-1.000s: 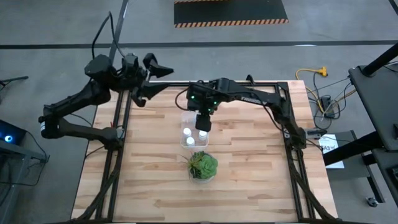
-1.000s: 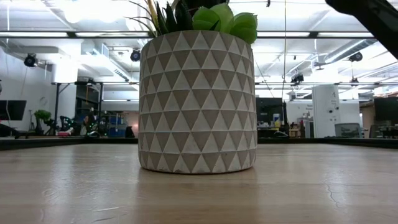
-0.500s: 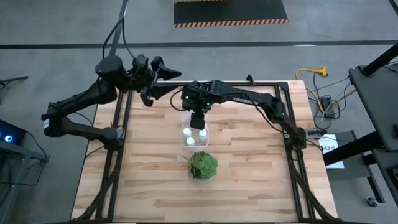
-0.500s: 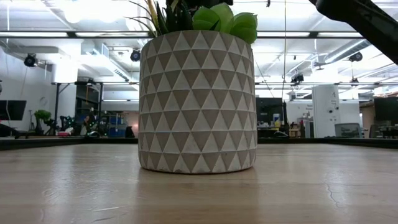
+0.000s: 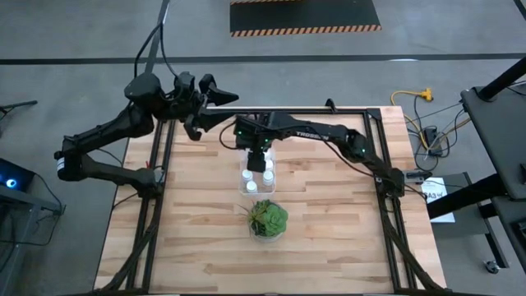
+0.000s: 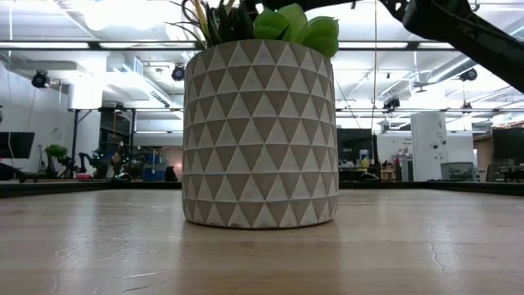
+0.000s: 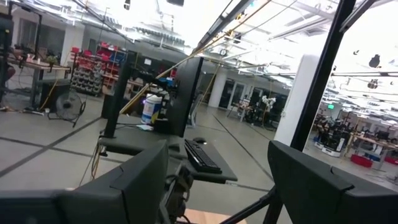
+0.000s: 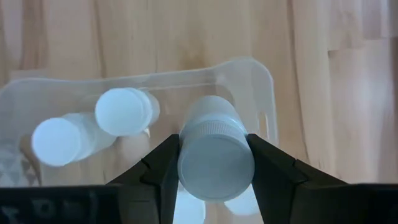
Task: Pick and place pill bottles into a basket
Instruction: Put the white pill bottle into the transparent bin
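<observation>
My right gripper [image 8: 214,163] hangs over the far end of the basket [image 8: 264,81], and its two fingers are pinched onto the capped end of a pill bottle [image 8: 215,158]. The bottle fills the gap between my pads, one finger [image 8: 163,167] pressed against each side of the white cap, with the bottle's body pointing down into the clear bin. Two more pill bottles [image 8: 124,112] stand inside the basket just beside the one I hold, caps up, close together near one long wall. Something pale shows under my held bottle, perhaps further caps, though my fingers hide too much to be sure.

From above, my right gripper [image 5: 256,156] sits right at the basket's [image 5: 245,191] far edge, with white caps [image 5: 246,174] visible in the bin. The potted plant [image 5: 268,219] stands just beside the basket's near end. My left gripper [image 5: 215,90] is raised over the table's [image 5: 329,238] far edge, left of the middle, away from everything, its fingers spread apart.
</observation>
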{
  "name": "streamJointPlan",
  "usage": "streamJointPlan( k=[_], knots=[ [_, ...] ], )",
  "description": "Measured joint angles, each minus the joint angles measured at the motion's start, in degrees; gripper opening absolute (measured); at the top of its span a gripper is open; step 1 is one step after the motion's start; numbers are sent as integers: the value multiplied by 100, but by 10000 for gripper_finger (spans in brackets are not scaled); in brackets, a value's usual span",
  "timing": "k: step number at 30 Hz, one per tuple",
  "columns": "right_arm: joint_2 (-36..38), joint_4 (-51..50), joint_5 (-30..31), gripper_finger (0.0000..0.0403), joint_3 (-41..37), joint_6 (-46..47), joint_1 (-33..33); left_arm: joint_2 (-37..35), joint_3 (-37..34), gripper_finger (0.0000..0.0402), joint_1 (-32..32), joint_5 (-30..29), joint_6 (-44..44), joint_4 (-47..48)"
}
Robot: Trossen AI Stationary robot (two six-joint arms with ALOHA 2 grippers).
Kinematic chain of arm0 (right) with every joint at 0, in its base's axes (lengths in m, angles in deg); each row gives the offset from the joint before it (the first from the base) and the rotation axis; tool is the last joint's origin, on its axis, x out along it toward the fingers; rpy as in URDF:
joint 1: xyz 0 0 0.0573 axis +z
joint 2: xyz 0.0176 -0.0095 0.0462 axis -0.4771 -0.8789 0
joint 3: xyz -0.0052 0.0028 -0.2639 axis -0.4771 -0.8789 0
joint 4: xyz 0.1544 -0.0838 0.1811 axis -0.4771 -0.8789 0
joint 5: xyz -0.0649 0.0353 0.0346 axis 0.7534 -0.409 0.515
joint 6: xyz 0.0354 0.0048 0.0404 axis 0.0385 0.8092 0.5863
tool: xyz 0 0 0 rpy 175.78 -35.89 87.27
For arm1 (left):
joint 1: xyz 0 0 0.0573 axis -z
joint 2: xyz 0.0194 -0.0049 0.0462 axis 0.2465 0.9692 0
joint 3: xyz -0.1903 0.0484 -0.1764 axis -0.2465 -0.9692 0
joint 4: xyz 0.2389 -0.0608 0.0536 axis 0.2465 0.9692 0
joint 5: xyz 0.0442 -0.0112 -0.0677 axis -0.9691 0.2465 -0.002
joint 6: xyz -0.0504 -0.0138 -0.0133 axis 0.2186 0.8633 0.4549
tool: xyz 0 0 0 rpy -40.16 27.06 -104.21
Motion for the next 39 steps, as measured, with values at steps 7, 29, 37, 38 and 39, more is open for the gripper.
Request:
streamJointPlan(
  k=[7, 29, 37, 38, 39],
  knots=[
    [-286, 203, -1, 145, -1, -110, -7, 4, 0, 258, -2, -2, 0, 2],
    [-582, 442, 145, 152, -16, -267, -78, 22, 0, 258, -4, -7, -2, 23],
    [-582, 479, 147, 244, -16, -265, -87, 22, 0, 258, -4, -2, -2, 34],
    [-582, 481, 147, 248, -16, -258, -87, 22, 0, 258, -4, -2, -2, 34],
    [-582, 482, 147, 252, -16, -242, -87, 22, 0, 258, -4, -2, 0, 34]
  ],
)
